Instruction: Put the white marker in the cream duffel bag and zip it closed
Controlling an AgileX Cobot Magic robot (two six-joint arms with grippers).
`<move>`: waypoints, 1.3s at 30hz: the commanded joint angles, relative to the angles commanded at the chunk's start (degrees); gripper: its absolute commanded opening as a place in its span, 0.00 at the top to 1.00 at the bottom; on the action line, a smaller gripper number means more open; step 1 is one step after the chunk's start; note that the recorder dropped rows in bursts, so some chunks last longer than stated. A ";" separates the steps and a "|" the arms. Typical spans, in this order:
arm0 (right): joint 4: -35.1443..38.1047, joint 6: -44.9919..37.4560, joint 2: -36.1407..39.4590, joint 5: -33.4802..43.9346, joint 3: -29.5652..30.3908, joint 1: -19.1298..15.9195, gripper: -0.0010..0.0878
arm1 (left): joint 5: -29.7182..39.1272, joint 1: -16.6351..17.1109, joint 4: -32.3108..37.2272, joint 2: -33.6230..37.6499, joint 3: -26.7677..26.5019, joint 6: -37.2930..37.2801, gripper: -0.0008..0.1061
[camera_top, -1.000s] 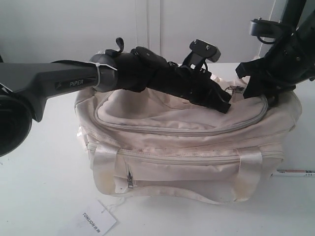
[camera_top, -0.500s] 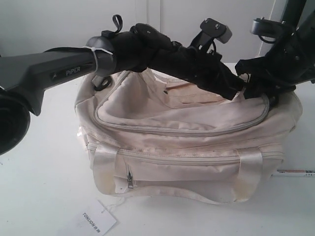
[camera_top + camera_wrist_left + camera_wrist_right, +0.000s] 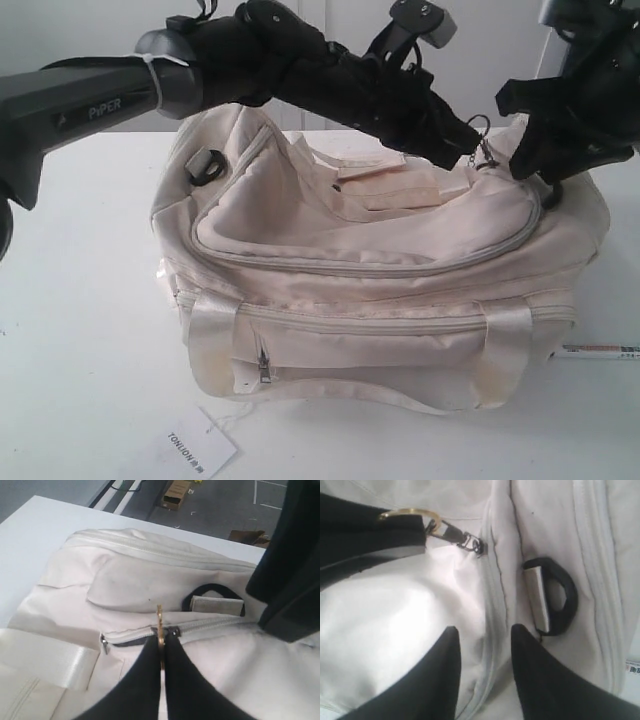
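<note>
The cream duffel bag lies on the white table with its front pocket facing the exterior view. My left gripper reaches across its top to the right end and is shut on the gold ring pull of the curved top zipper. The bag's top gapes behind the flap. My right gripper stands open over the same end. Its fingers straddle the zipper seam beside a black end ring. The white marker lies on the table to the right of the bag, away from both grippers.
A white hang tag lies on the table in front of the bag. Another black end ring shows at the bag's left end. The left arm spans above the bag.
My left arm holds the ring pull, and the bag's mouth gapes. My right gripper has lifted a little and its jaws have spread slightly.
</note>
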 joint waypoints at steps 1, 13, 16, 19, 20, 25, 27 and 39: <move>0.00 0.77 -0.11 0.00 -0.31 -0.51 0.61 | 0.38 0.00 0.40 -0.12 0.00 0.00 0.99; 4.59 5.09 0.98 -3.92 -1.32 -5.12 0.61 | 2.17 0.00 4.60 -3.34 0.00 0.00 0.99; 7.50 5.09 2.03 -4.90 -1.32 -5.25 0.61 | 2.27 0.00 4.60 -4.37 0.00 0.26 0.99; 10.88 4.56 3.13 -6.07 -1.32 -5.25 0.61 | 2.53 0.00 4.75 -5.06 0.00 0.26 0.99; 12.44 3.37 3.60 -6.49 -1.32 -5.25 0.61 | 2.66 0.00 4.75 -5.19 0.00 0.26 0.99; 16.69 1.62 5.93 -7.21 -2.74 -5.25 0.61 | 2.91 -0.23 4.99 -5.87 0.00 0.54 0.99; 17.11 1.62 6.98 -7.49 -4.42 -5.25 0.61 | 3.13 -0.23 4.99 -5.97 0.00 1.80 0.99; 18.89 1.49 10.59 -7.73 -6.66 -3.92 0.42 | 4.57 -0.23 4.74 -5.97 0.00 4.24 0.99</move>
